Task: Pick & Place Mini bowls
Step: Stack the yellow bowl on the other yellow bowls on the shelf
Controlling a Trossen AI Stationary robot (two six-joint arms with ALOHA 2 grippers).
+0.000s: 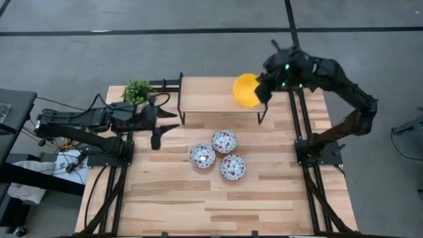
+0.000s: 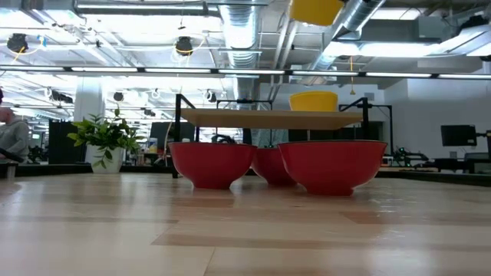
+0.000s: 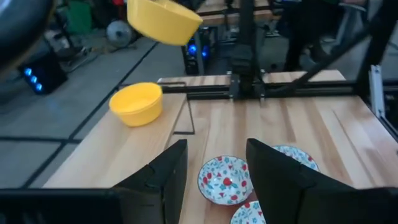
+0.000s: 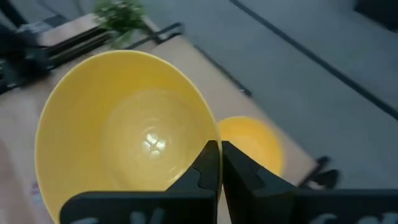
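Note:
My right gripper (image 1: 262, 89) is shut on a plain yellow mini bowl (image 1: 246, 90) and holds it in the air above the right end of the raised wooden shelf (image 1: 205, 96). A second yellow bowl (image 3: 137, 102) stands on that shelf, below the held one (image 3: 163, 22). Three floral bowls with red outsides (image 1: 202, 156) (image 1: 224, 141) (image 1: 232, 167) rest on their bases in a cluster at mid-table. My left gripper (image 1: 165, 125) waits open at the table's left side, pointing toward the cluster. My right gripper pinches the yellow bowl's rim (image 4: 210, 144), one finger inside the bowl and one outside. The fingers reach it from the table's right side. The bowl is lifted clear of the shelf and hangs tilted (image 2: 314, 9) above the other yellow bowl (image 2: 313, 100).
A small green plant (image 1: 137, 90) in a white pot stands at the table's far left corner, beside the shelf's left end. The shelf rests on thin black legs (image 1: 180, 106). Bare wooden table (image 1: 198, 205) lies near the front edge.

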